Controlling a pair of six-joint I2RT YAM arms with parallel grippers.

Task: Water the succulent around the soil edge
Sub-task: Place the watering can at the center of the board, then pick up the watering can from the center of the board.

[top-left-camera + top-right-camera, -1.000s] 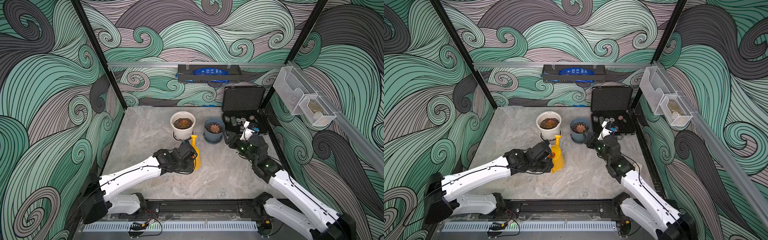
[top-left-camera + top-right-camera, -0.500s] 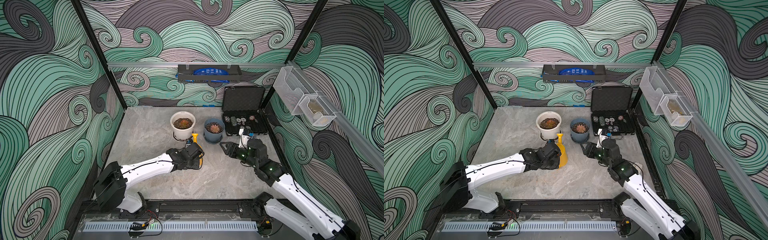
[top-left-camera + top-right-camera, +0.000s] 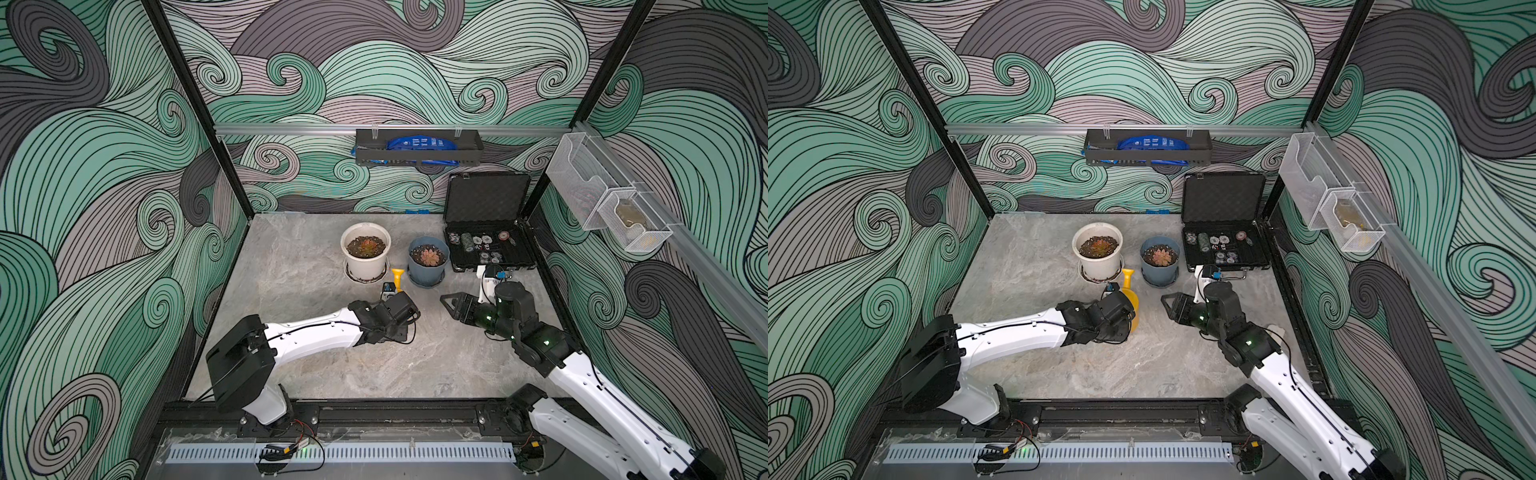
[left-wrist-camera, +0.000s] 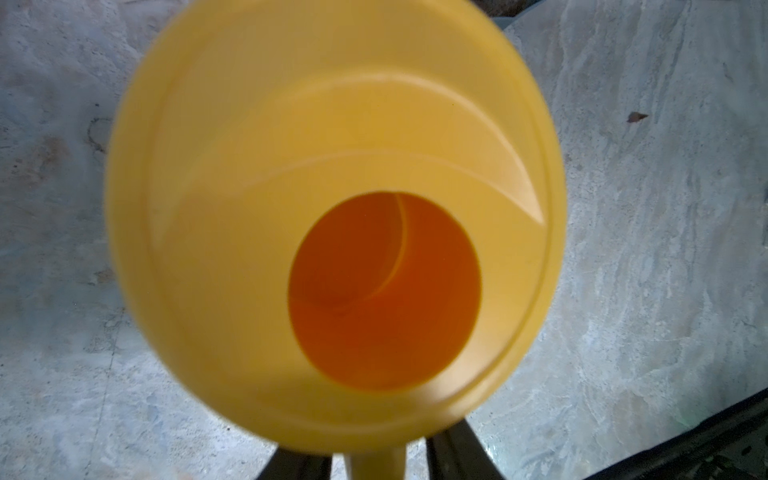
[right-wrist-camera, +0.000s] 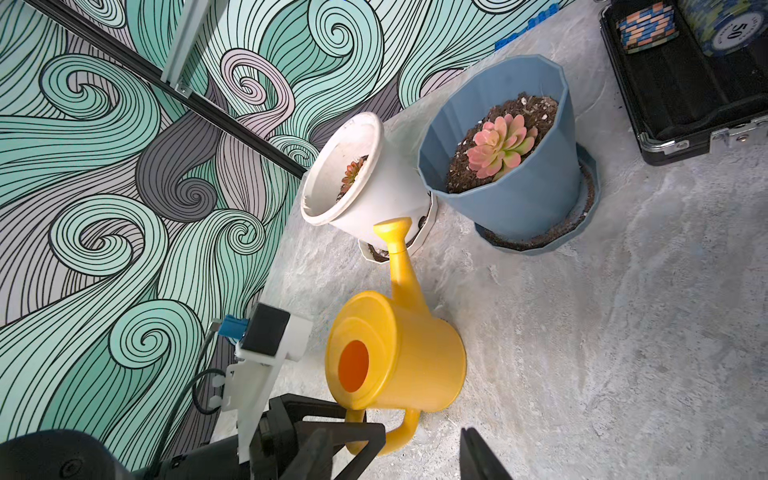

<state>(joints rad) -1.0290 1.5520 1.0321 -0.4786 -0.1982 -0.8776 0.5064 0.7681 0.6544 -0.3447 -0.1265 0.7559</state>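
Two arms: both stretched low over the grey marbled table (image 3: pixel 291 291), wrists converging.
Left gripper (image 4: pixel 370 455): sat behind the can (image 5: pixel 407 357), jaws slightly parted astride its looped handle, a sliver of gap either side.
Right gripper (image 3: pixel 451 302): hung near the can's 3 o'clock, jaws parted, empty.
Can: glossy yellow plastic drum, round fill hole, flared spout toward 12 o'clock; it stood on the table.
White pot (image 3: pixel 1100 266): smooth, round, at the can's 11 o'clock; held a red succulent (image 3: pixel 1099 246) in gritty soil.
Blue pot (image 3: pixel 1160 274): faceted, at 1 o'clock; held a pink succulent (image 5: pixel 500 145).

yellow watering can (image 5: pixel 415 357) upright, spout (image 5: pixel 401 253) between white pot (image 5: pixel 374 195) and blue pot (image 5: pixel 519 199).
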